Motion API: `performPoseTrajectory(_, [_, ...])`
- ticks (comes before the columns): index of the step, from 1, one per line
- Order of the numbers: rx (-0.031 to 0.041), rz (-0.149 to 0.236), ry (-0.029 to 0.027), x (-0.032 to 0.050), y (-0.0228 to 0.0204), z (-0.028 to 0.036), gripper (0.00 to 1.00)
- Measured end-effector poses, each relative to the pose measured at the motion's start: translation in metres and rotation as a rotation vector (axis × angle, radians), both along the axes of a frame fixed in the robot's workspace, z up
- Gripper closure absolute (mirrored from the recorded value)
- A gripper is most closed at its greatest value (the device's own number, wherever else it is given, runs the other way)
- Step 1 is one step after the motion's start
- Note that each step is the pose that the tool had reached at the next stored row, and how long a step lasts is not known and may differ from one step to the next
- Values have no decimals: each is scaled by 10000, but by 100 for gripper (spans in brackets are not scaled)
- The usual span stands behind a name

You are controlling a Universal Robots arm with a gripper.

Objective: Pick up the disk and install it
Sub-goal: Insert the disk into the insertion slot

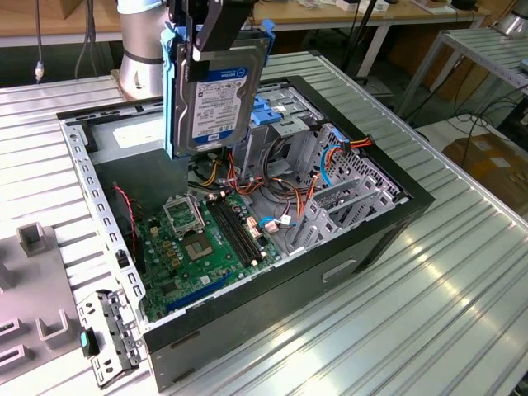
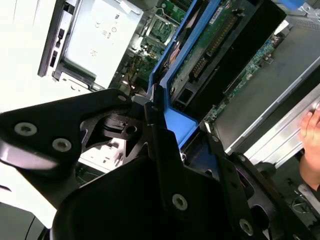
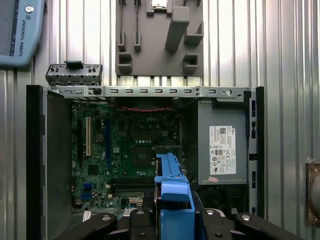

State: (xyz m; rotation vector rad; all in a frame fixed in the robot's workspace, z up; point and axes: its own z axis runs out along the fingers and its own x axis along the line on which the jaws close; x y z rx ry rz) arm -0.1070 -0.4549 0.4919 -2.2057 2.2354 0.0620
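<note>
The black gripper (image 1: pixel 216 33) clamps the blue-framed silver-grey metal disk (image 1: pixel 219 95) by its upper edge, hanging it upright over the open black computer case (image 1: pixel 272 313), likely for edge-first entry.

The disk (image 1: pixel 221 95) is dull silver-grey metal with a white paper label, framed in smooth blue plastic; the ribbed metal surface (image 1: pixel 445 280) gleams.

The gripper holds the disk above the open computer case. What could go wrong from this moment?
1. The disk hangs upright in the gripper; if the grip slips, it would probably drop into the case, onto the motherboard or nearby parts.
2. Loose orange and red cables lie just below it; a lowered disk could snag or pinch them.
</note>
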Motion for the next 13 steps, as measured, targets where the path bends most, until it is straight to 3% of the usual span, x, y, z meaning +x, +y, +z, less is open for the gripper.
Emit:
performPoseTrajectory(10, [-6,1,0,1,-187,-1,63])
performPoseTrajectory(13, [-8,1,0,0,-271,-1,63])
